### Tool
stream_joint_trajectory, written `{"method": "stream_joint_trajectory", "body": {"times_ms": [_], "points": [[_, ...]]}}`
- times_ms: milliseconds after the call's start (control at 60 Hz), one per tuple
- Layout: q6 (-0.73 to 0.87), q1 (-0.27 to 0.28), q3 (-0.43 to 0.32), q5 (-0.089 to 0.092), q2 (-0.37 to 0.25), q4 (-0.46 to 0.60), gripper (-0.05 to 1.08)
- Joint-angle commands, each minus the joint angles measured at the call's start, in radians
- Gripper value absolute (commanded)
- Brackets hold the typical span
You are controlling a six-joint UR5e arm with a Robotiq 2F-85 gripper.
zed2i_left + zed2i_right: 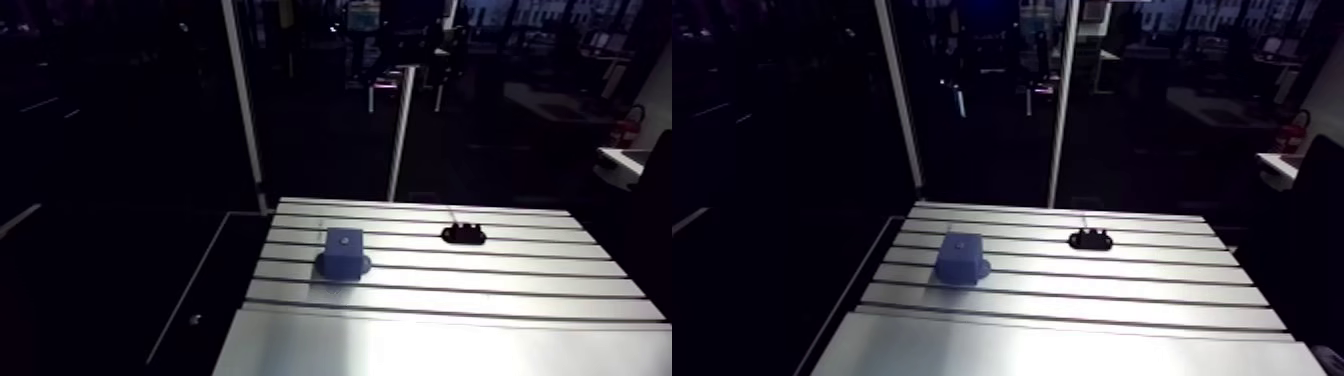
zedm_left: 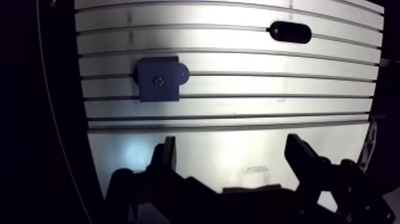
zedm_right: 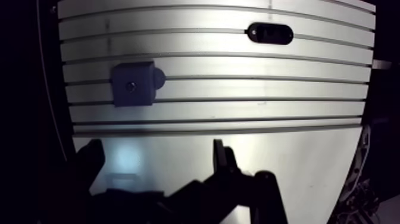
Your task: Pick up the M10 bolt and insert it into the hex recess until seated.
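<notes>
A blue block [image 2: 158,79] with a metal bolt in its top face sits on the slotted aluminium table [image 2: 250,107], ahead of my gripper and off to its left-finger side. Farther ahead, toward the right-finger side, lies a black oval part [image 2: 290,31] with dark hollows; I cannot make out a bolt in it. In the arm view the blue block [image 1: 343,253] is left of the black part [image 1: 463,235]. My gripper [image 2: 231,144] hangs over the smooth near plate, open, with nothing between its fingers [image 2: 167,156].
The table's left edge [image 1: 235,270] drops off into a dark lower ledge. A white upright post [image 1: 401,130] stands behind the table's far edge. A smooth plate [image 1: 440,345] covers the near part of the table.
</notes>
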Motion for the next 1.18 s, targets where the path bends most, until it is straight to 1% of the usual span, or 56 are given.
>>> {"method": "stream_joint_trajectory", "body": {"times_ms": [17,67,83,100,117,133,150,167,183,217,433,500,700,867,1183], "points": [[-0.003,-0.026,-0.010,0.001,-0.023,0.008,0.01],[-0.003,-0.026,-0.012,0.002,-0.025,0.011,0.01],[-0.003,-0.027,-0.017,0.006,-0.027,0.017,0.01],[-0.003,-0.027,-0.017,0.006,-0.027,0.017,0.01],[-0.003,-0.028,-0.023,0.012,-0.029,0.027,0.01],[-0.003,-0.028,-0.023,0.012,-0.029,0.027,0.01],[-0.003,-0.030,-0.031,0.020,-0.029,0.040,0.01],[-0.003,-0.030,-0.031,0.020,-0.029,0.040,0.01],[-0.001,-0.033,-0.038,0.028,-0.031,0.051,0.01],[-0.003,-0.034,-0.043,0.031,-0.031,0.054,0.01],[-0.004,-0.055,-0.040,0.035,-0.039,0.061,0.01],[-0.004,-0.056,-0.038,0.037,-0.039,0.061,0.01],[-0.004,-0.056,-0.029,0.036,-0.043,0.059,0.01],[-0.003,-0.056,-0.023,0.042,-0.042,0.058,0.01],[-0.003,-0.055,-0.018,0.042,-0.037,0.058,0.01]]}}
